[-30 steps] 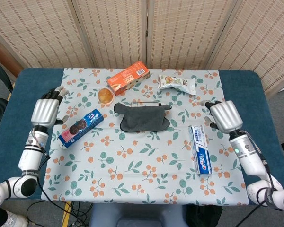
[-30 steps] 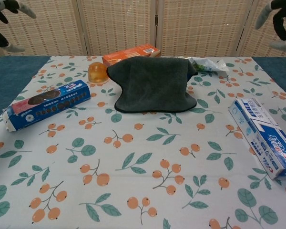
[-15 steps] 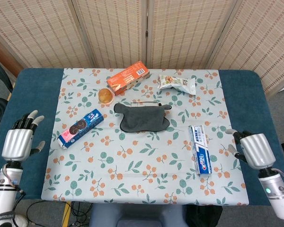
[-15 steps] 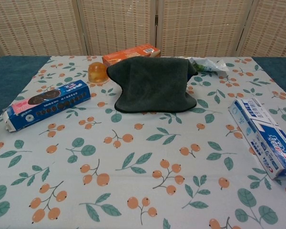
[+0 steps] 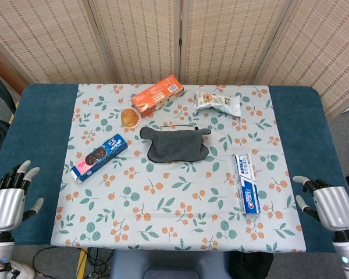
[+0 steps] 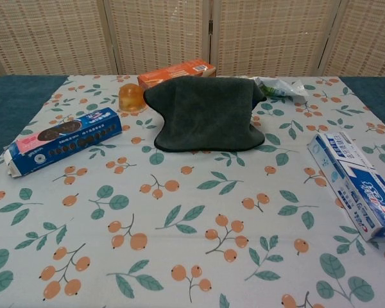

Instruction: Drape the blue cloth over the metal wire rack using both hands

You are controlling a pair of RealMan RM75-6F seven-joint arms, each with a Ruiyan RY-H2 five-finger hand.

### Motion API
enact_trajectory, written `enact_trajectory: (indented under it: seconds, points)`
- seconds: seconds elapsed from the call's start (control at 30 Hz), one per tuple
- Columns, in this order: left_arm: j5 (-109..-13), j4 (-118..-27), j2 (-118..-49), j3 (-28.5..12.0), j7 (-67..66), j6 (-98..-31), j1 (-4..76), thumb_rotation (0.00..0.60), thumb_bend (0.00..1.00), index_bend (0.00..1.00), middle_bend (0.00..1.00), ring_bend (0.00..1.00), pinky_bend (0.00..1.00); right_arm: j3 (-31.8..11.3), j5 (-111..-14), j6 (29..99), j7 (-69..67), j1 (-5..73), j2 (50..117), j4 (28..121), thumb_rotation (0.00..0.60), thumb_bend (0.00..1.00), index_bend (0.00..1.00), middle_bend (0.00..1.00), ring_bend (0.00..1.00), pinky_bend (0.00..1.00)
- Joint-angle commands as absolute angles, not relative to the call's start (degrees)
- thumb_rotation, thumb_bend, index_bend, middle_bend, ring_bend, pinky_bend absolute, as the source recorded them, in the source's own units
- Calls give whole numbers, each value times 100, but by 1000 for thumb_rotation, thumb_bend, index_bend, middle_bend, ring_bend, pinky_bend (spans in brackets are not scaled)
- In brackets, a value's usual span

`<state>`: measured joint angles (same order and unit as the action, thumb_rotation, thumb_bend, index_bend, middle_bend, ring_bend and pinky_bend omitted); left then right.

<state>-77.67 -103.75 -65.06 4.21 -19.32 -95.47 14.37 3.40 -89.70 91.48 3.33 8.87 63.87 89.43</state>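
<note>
Blue cloth [image 5: 175, 144]: dark, nearly grey in this light, hung over the metal wire rack [image 5: 180, 125] at the middle of the table, slightly toward the far side. In the chest view the cloth [image 6: 205, 113] falls as a broad front panel whose lower hem meets the tablecloth [image 5: 180, 215]; only a thin wire of the rack shows above it in the head view.

Around the rack:
- Orange carton [image 5: 157, 95], lying just behind and left of the cloth.
- Small orange jelly cup [image 5: 130, 118], just beside the cloth's left end.
- Snack packet [image 5: 217, 102], behind and to the right, near the cloth's corner.
- Blue biscuit box [image 5: 99, 157], lying at an angle well to the left.
- Toothpaste box [image 5: 245, 183], lying lengthwise to the right front (apart from the cloth).

Left hand [image 5: 9, 200]: raised at the table's near left corner, holding nothing, fingers spread apart.

Right hand [image 5: 328, 203]: raised at the near right corner, likewise holding nothing, fingers apart.

Both hands are well apart from the cloth and outside the chest view.
</note>
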Motion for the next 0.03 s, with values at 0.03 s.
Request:
enact_trajectory:
  seconds: [0.03]
  points:
    - [-7825,-10390,-6498,398,-1978,-9551,1353,600,243,171,64,96,166,292,-8954,9111,332,863,6376,8964,600,318,339,524,508,785]
